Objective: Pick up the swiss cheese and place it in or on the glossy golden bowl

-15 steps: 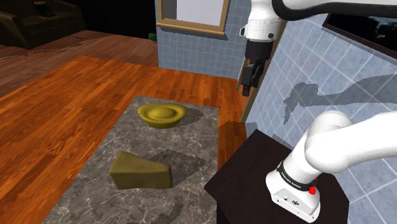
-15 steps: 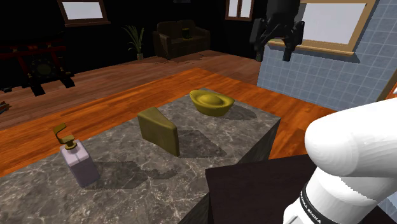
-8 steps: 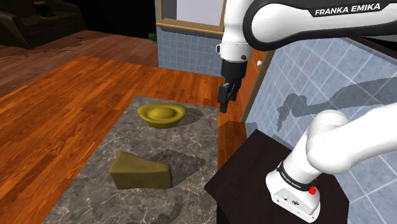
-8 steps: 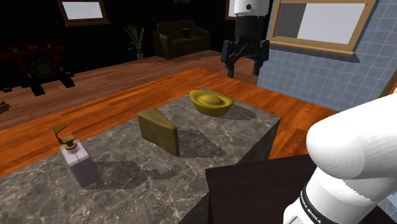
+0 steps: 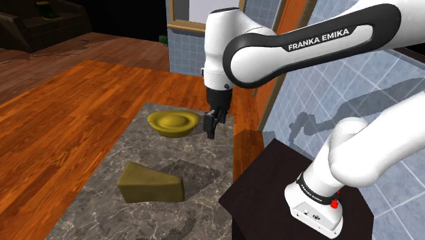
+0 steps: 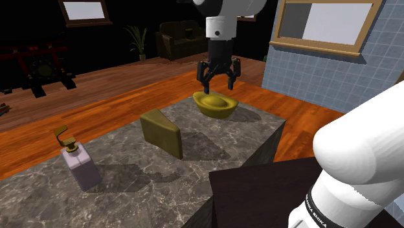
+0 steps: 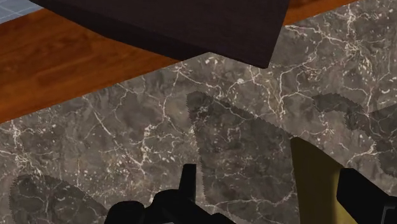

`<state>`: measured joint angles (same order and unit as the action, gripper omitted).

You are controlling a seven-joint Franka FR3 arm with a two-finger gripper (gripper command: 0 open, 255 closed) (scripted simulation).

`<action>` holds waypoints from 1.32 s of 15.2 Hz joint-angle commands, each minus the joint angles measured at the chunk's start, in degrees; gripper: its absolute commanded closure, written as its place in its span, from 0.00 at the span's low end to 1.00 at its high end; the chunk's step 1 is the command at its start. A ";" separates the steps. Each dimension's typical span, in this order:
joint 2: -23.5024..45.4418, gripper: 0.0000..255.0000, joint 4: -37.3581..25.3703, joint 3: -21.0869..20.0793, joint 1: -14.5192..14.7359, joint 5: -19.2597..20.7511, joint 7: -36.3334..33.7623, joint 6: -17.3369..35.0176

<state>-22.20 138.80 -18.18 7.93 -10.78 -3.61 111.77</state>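
The swiss cheese (image 5: 151, 184) is an olive-yellow wedge lying on the marble table (image 5: 204, 204), at the near end in the shoulder view. The glossy golden bowl (image 5: 172, 123) sits further back on the same top. My gripper (image 5: 210, 129) hangs well above the table, and only looks beside the bowl's rim in the shoulder view. In the second exterior view the gripper (image 6: 218, 85) hovers over the bowl (image 6: 217, 103), open and holding nothing, with the cheese (image 6: 160, 133) to the left. In the wrist view an olive strip, apparently the cheese (image 7: 315, 184), shows near the right finger (image 7: 366, 197).
A lilac soap dispenser (image 6: 79, 165) stands at the table's near-left end in the second exterior view. The dark stand (image 5: 300, 198) sits against the table's side, its corner (image 7: 191, 25) ahead of the gripper. A blue tiled wall (image 5: 320, 75) rises behind it. Wooden floor (image 5: 54, 123) surrounds the table.
The arm has swung from beside the tiled wall out over the table and come down, ending still well above the tabletop. The cheese and the bowl have not moved.
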 commanded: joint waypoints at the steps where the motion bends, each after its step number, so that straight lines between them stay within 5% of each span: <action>1: 3.40 0.00 -0.95 -1.91 0.57 0.41 -1.32 3.14; 11: 24.48 0.00 -10.49 -9.24 3.05 10.46 -11.10 15.75; 20: 42.66 0.00 -22.71 -8.77 9.73 23.81 -20.47 20.32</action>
<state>19.19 116.64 -27.21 17.08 12.05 -23.46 131.43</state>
